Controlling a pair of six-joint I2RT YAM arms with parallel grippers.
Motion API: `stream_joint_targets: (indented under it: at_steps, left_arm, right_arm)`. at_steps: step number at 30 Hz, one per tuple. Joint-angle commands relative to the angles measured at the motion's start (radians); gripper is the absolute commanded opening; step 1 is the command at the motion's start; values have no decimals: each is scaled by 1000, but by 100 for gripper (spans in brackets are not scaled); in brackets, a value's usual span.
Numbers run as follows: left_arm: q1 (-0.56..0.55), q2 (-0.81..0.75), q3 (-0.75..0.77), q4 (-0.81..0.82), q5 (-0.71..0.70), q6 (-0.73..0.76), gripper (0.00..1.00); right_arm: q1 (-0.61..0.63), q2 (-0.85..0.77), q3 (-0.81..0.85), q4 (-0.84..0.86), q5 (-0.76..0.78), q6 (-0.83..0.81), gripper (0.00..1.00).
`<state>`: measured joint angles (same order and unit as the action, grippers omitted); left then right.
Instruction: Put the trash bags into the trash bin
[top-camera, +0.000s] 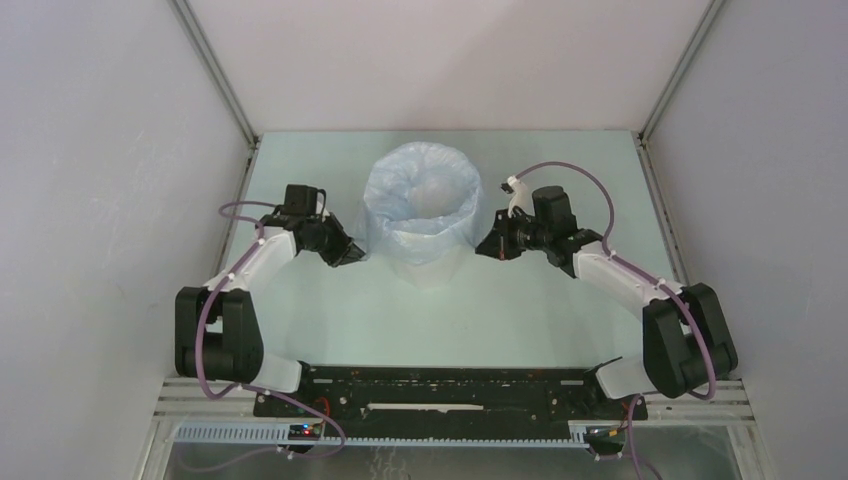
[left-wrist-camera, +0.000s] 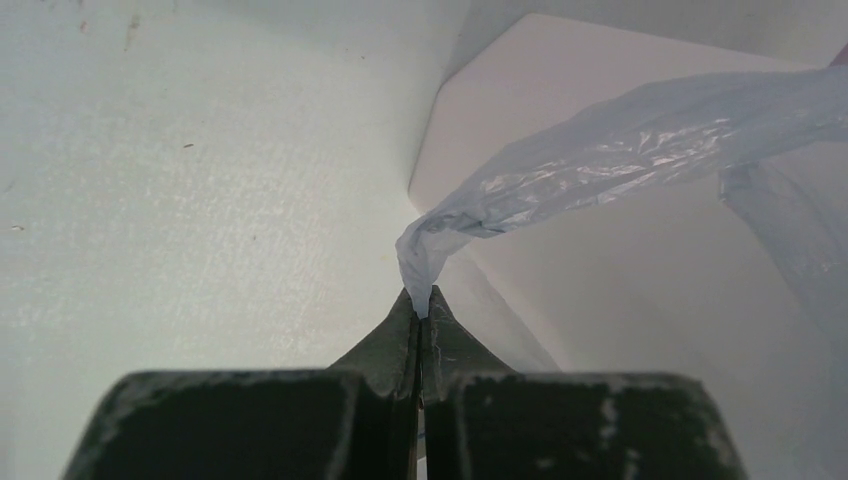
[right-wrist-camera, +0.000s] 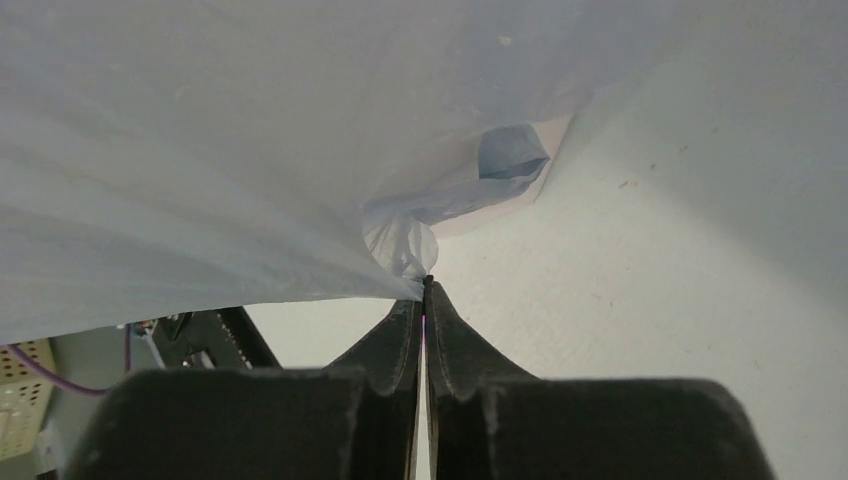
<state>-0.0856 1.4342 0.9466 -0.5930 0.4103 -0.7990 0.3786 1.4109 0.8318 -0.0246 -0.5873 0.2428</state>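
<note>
Most of the trash bin (top-camera: 432, 268) beneath the trash bag (top-camera: 396, 188); print illegible.

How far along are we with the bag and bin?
Nearly done: the bag sits in the bin, mouth open, its edge folded over the rim. In hand: the left gripper and right gripper each pinch the film on opposite sides. Left: probably pull the cuff down, then let go.

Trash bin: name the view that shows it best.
Top external. The whole trash bin stands there, its rim wrapped by the trash bag. The left wrist view shows only part of its white wall; the right wrist view shows mostly bag, with a sliver of bin.
</note>
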Motion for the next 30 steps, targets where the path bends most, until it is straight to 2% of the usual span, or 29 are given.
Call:
stream_joint_targets:
  at_steps: [1, 9, 12, 15, 16, 19, 24, 26, 30]
  left_arm:
    - [3, -35, 40, -29, -45, 58, 0]
    - [2, -77, 31, -93, -114, 121, 0]
    - [1, -104, 62, -144, -158, 152, 1]
    - [1, -145, 60, -167, -169, 155, 6]
    - [1, -161, 54, -171, -172, 153, 11]
    - [3, -214, 56, -218, -193, 144, 40]
    - [1, -383, 125, -301, -255, 122, 68]
    - [0, -458, 179, -337, -291, 100, 76]
    - [-36, -572, 290, -298, -325, 63, 84]
  right_arm:
    - [-12, -7, 64, -104, -35, 33, 8]
    - [-18, 69, 64, -132, -62, 60, 11]
    - [-21, 57, 64, -121, -64, 73, 17]
    - [-20, 36, 70, -135, -43, 72, 22]
    - [-20, 33, 71, -138, -39, 69, 24]
    - [-25, 21, 89, -192, -17, 73, 29]
    - [-37, -72, 97, -278, 30, 95, 39]
    - [-50, -108, 100, -319, 31, 96, 43]
    - [-72, -184, 106, -406, 55, 95, 53]
